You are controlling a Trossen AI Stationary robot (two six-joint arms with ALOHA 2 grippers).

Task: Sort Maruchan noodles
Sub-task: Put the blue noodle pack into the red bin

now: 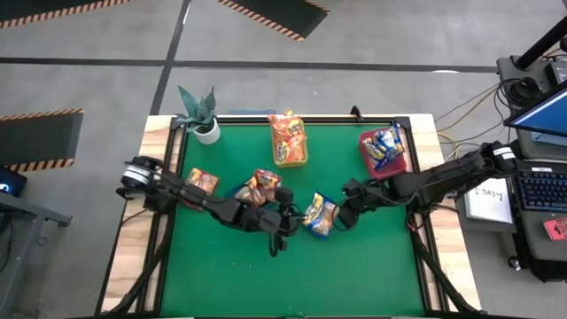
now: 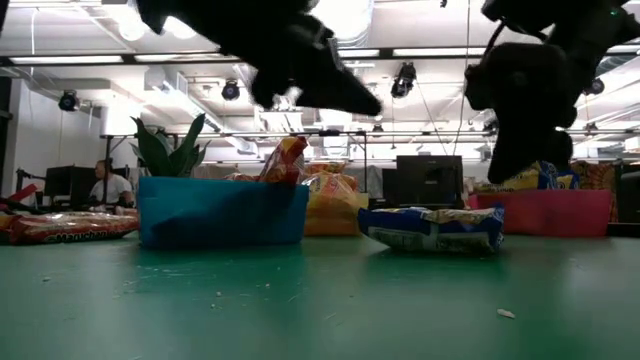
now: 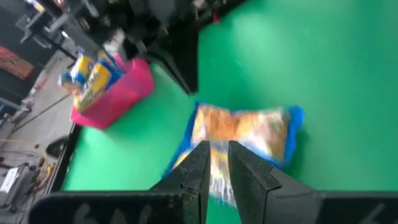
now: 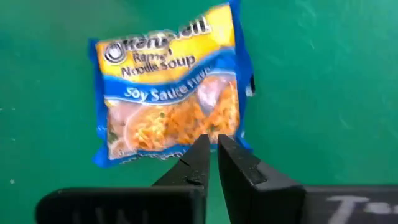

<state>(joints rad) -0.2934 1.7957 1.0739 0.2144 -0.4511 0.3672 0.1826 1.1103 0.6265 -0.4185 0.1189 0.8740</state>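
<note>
One packet: blue-edged packet (image 4: 171, 87) lies flat mid-mat, label up (Soy Sauce), long axis seemingly slanted across the table.
Right gripper (image 4: 211, 165): fingers closed, empty, above the packet's edge.
Left gripper (image 3: 216, 168): nearly closed, empty, just beside it.

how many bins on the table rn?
3: yellow bin at the far edge centre, red bin far right, blue bin centre-left, mostly hidden under the left arm from above.

blue-edged noodle packet (image 4: 171, 87) | flat, label up | mid-table, green mat
</note>
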